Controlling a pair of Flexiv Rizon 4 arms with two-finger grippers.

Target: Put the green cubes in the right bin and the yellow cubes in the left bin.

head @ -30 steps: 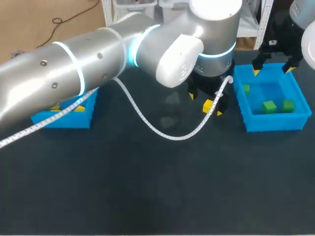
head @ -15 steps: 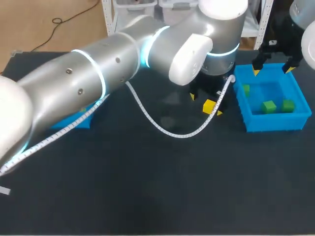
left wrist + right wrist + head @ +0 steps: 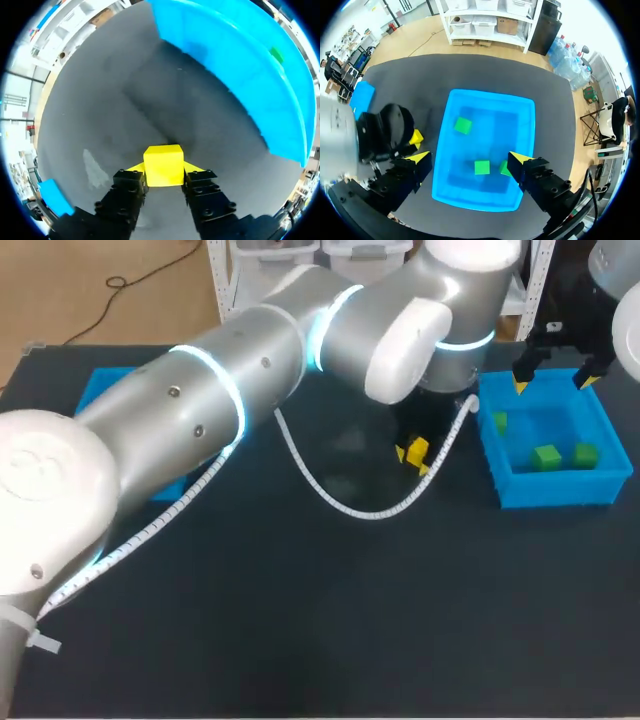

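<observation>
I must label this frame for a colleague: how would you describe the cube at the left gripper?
Find the blue bin at the right side of the table, holding three green cubes. Just outside its wall, toward the table's middle, the left gripper is shut on the yellow cube. Unlike its neighbours, it is yellow and outside the bin.

Dark table [image 3: 300, 620] (matte, bare-looking).

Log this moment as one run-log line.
left claw: shut on yellow cube beside right bin | right claw: open above right bin | right bin: three green cubes
</observation>
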